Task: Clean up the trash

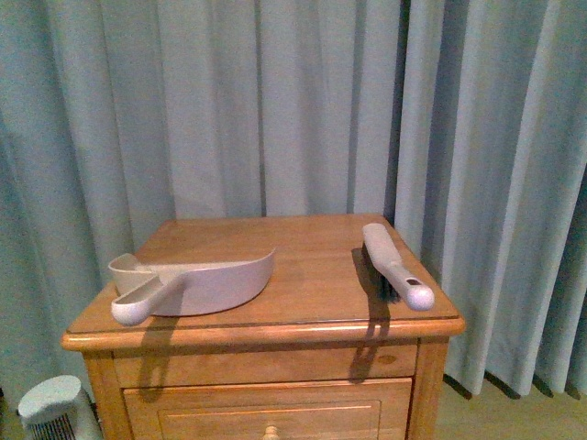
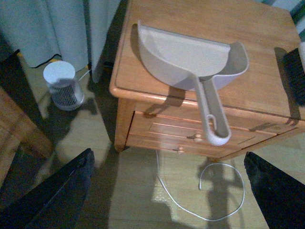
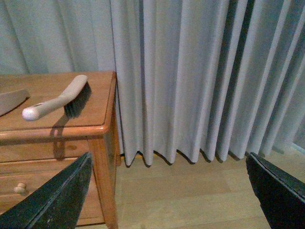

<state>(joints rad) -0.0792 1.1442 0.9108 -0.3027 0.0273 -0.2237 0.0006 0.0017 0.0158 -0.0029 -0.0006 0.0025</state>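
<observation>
Where the left gripper (image 2: 167, 153) hangs over the floor in front of the wooden nightstand (image 1: 312, 275), its dark fingers (image 2: 57, 195) are spread wide and hold nothing. The right gripper (image 3: 168, 155) is equally wide and empty, beside the nightstand's right side and facing the pale curtain (image 1: 275, 101). A beige dustpan (image 1: 206, 280) lies on the left part of the top, its handle sticking out past the front edge. A hand brush (image 1: 394, 266) lies near the right edge, bristles down, well apart from the dustpan. A small white fan-like appliance (image 2: 62, 83) stands on the floor left of the nightstand, with a white cable (image 2: 209, 191) looped nearby. Where the trash lies cannot be told from these views.
</observation>
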